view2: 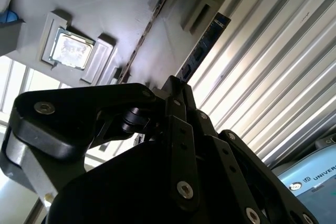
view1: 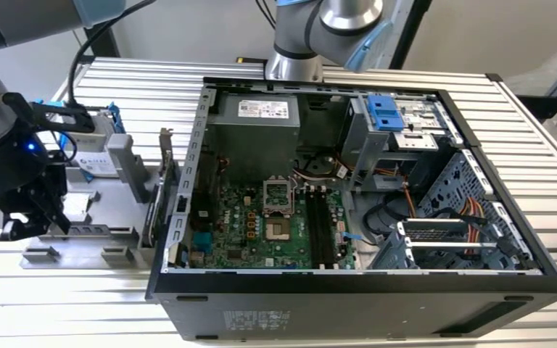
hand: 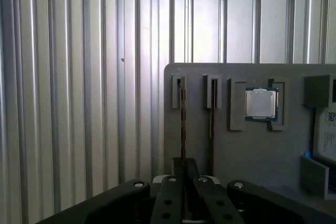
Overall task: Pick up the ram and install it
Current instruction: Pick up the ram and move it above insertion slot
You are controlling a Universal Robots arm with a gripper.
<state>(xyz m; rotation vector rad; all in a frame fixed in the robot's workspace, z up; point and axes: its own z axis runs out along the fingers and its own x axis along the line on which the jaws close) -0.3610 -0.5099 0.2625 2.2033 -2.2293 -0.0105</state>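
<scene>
**Operator:** Which step is in hand?

**Technician:** The pick-up, as I judge it. In the first wrist view the gripper (hand: pixel 184 167) is at the grey holder (hand: pixel 236 156) on the slatted table (hand: pixel 79 103). The exterior view shows the holder right beside the open computer case (view1: pixel 356 304).

**Operator:** Gripper state?

**Technician:** The fingers are drawn together on the thin edge of the ram (hand: pixel 182 119). I read this as a clamped hold.

**Operator:** Where is the ram?

**Technician:** It hangs on edge above the holder's outermost slot and is already lifted out. A second stick (hand: pixel 211 111) stands in the neighbouring slot, just beside it. A processor chip (hand: pixel 261 103) lies further along.

**Operator:** What does the next move call for?

**Technician:** In my judgement, carrying the ram from the holder to the open computer case. Installing it would need the ram's edge lined up squarely with the long black sockets (view1: pixel 319 232) on the board.
</scene>
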